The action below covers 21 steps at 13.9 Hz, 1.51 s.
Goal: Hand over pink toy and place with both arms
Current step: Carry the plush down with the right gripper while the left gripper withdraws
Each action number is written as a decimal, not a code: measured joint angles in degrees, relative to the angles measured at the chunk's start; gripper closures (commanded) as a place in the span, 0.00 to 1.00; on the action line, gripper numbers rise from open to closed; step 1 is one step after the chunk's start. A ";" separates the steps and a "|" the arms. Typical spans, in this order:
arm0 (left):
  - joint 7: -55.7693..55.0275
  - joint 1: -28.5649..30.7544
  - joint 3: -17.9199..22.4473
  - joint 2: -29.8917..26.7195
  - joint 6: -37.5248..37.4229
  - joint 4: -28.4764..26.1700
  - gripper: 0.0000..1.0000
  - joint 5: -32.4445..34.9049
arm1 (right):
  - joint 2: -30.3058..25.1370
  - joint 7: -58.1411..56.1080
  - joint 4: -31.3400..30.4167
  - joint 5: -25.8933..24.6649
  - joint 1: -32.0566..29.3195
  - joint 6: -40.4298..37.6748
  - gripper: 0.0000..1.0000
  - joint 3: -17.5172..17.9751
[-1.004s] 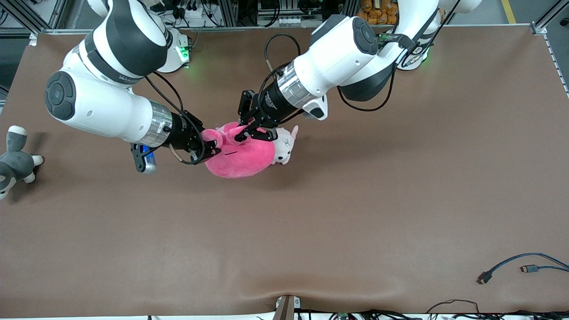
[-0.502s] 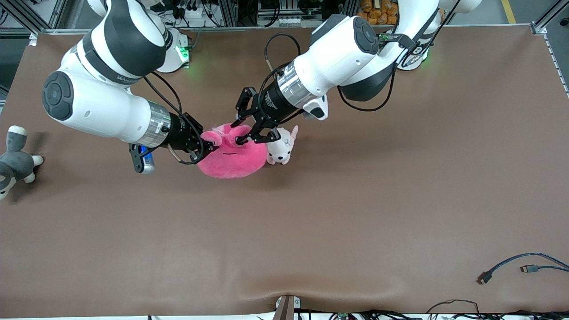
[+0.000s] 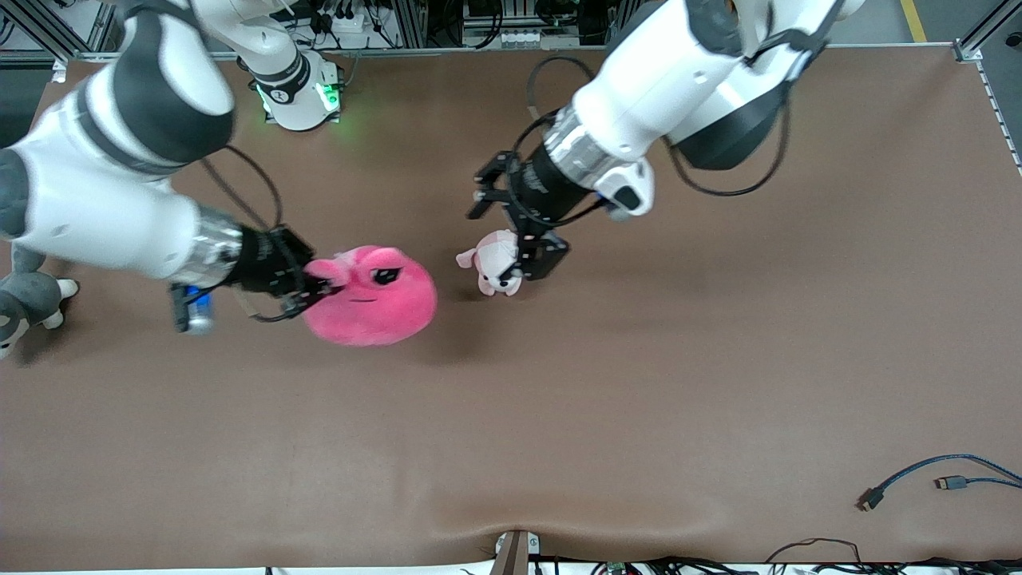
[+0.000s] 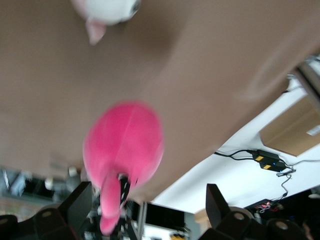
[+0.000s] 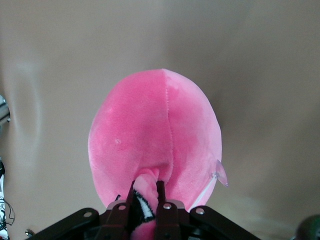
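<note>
The pink toy (image 3: 375, 299), a round hot-pink plush with black eyes, hangs from my right gripper (image 3: 313, 289), which is shut on a pink flap at its edge. In the right wrist view the fingers (image 5: 161, 192) pinch that flap, with the toy's body (image 5: 155, 135) just past them. My left gripper (image 3: 512, 233) is open and empty, over the pale pink puppy plush (image 3: 495, 267) and apart from the pink toy. The left wrist view shows the pink toy (image 4: 125, 147) some way off, between the spread fingers (image 4: 216, 202).
A grey-and-white plush animal (image 3: 24, 291) lies at the right arm's end of the table. Loose cables (image 3: 918, 477) lie near the front camera at the left arm's end. The puppy plush (image 4: 105, 7) also shows in the left wrist view.
My left gripper let go of the pink toy, opened and drew back toward the left arm's end. My right arm carried the toy toward its own end, uncovering the puppy plush.
</note>
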 measured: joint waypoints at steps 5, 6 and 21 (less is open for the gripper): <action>21.79 5.88 0.43 -2.51 -12.55 0.00 0.00 5.18 | 0.21 -15.29 -0.49 -0.43 -10.57 -6.65 1.00 -0.33; 26.10 7.05 0.44 -2.72 -14.51 0.00 0.00 6.16 | 0.55 -18.08 -0.62 -0.47 -12.87 -7.70 1.00 -0.37; 94.13 23.84 0.51 -7.95 -40.51 0.07 0.00 20.95 | 18.84 -47.44 -1.16 -7.18 -30.61 -7.40 1.00 -0.45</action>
